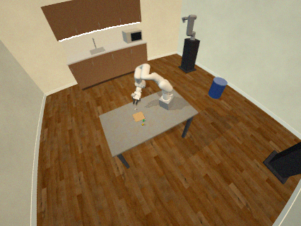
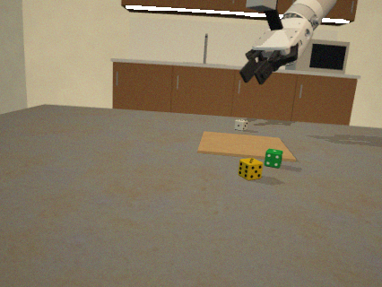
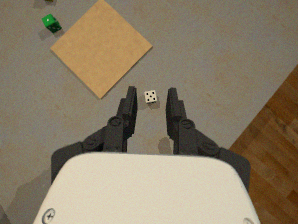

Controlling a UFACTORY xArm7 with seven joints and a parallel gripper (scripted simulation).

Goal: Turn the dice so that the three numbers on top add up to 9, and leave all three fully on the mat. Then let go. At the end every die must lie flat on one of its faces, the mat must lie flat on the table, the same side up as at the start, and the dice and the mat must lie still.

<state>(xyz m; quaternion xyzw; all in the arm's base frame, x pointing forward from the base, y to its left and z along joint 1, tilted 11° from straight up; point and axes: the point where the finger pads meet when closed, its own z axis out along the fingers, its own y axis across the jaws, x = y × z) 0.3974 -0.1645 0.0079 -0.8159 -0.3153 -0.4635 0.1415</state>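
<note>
The orange-tan mat [image 1: 138, 116] [image 2: 233, 143] [image 3: 100, 50] lies flat on the table. The white die [image 1: 136, 109] [image 2: 241, 125] [image 3: 150, 96] lies on the table beyond the mat in the exterior view, five on top. The green die [image 1: 143, 120] [image 2: 273, 158] [image 3: 50, 22] lies off the mat, close to its edge; its top appears to show one. The yellow die [image 1: 143, 124] [image 2: 250, 169] lies on the table nearer the exterior camera, its top seemingly three. My gripper [image 1: 135, 103] [image 2: 253, 77] [image 3: 151, 97] is partly open and empty, high above the table, the white die showing between its fingers from above.
The grey table [image 1: 120, 134] [image 2: 112, 202] [image 3: 215, 50] carries the dice, the mat and the arm's base [image 1: 165, 102]. The table edge and wooden floor [image 3: 275, 135] show at the right in the wrist view. Kitchen cabinets [image 2: 202, 90] stand behind the table.
</note>
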